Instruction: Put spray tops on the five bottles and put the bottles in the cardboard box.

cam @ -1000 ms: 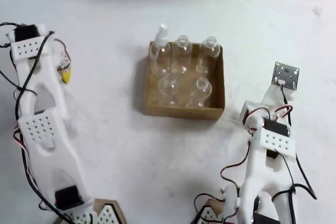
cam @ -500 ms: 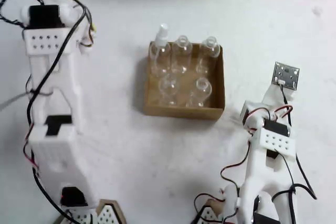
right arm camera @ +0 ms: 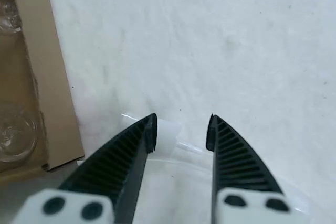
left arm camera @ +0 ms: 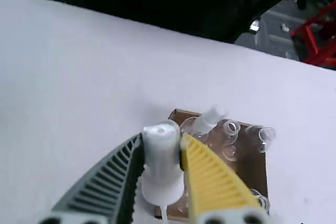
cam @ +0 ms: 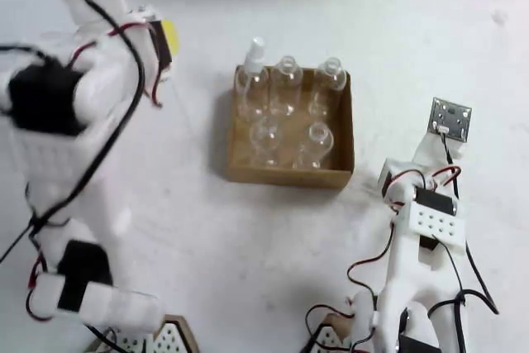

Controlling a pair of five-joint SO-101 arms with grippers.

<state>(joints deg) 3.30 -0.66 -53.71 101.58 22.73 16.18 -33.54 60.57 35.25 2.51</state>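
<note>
The left pincer [left arm camera: 161, 142] is clamped on a white spray top [left arm camera: 160, 174], whose body is squeezed between the grey and yellow fingers [left arm camera: 210, 182] with its cap end standing proud of the tips. In the high view this pincer sits on the raised left arm [cam: 74, 121], at about 10 o'clock from the cardboard box [cam: 285, 174] and well apart from it. The box rests on the white surface [cam: 248, 237] near its middle. Five clear bottles [cam: 318, 142] stand upright inside, three along the 12 o'clock wall and two along the 6 o'clock wall. The bottle in the 11 o'clock corner [cam: 250, 80] wears a second spray top [cam: 254, 49]; the other four necks are bare. The right pincer [right arm camera: 181, 129] stands with its black fingers spread and gripping nothing, low over the surface just beside a corner of the box. The right arm [cam: 421, 229] lies at about 4 o'clock from the box.
</note>
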